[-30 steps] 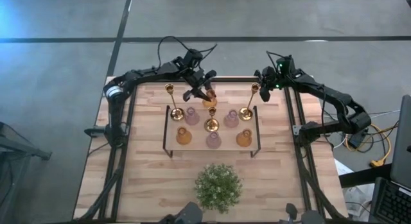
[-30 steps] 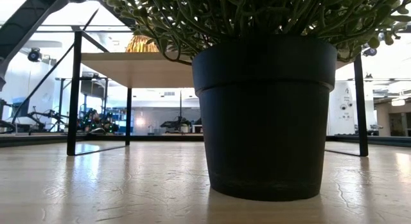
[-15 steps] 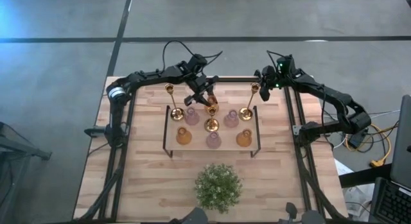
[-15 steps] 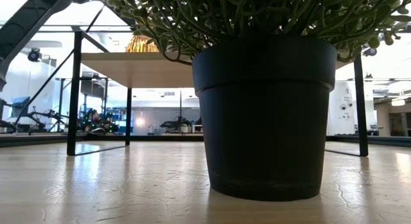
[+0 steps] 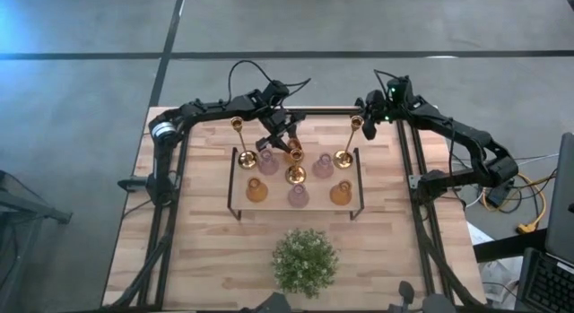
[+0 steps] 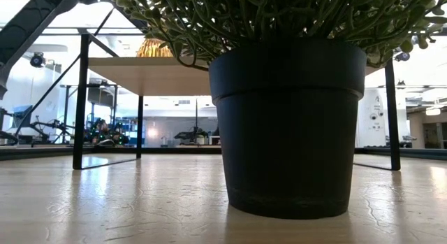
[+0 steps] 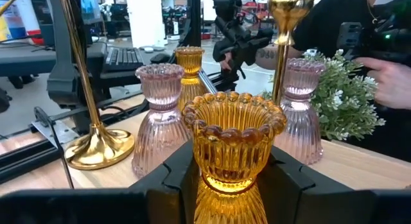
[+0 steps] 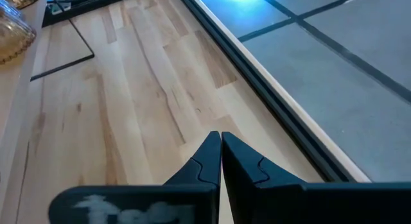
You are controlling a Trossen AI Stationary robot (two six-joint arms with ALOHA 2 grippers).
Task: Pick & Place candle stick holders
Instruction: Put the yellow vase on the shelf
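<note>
1. Fingers of the left gripper [image 7: 226, 179] clamp a ribbed amber glass candle holder [image 7: 234, 142] — pink-lilac glass holders [image 7: 159, 124] stand just beyond.
2. Right gripper [image 8: 220, 150] — fingers pressed together, empty, over the wooden table [image 8: 135, 108].

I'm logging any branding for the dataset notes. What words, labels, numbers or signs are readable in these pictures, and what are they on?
None can be read.
Right gripper: a pale smudge on its body, too blurred to read.
Amber glass holder held by the left gripper: ribbed glass, no text.
Plant pot: plain black, no label.
</note>
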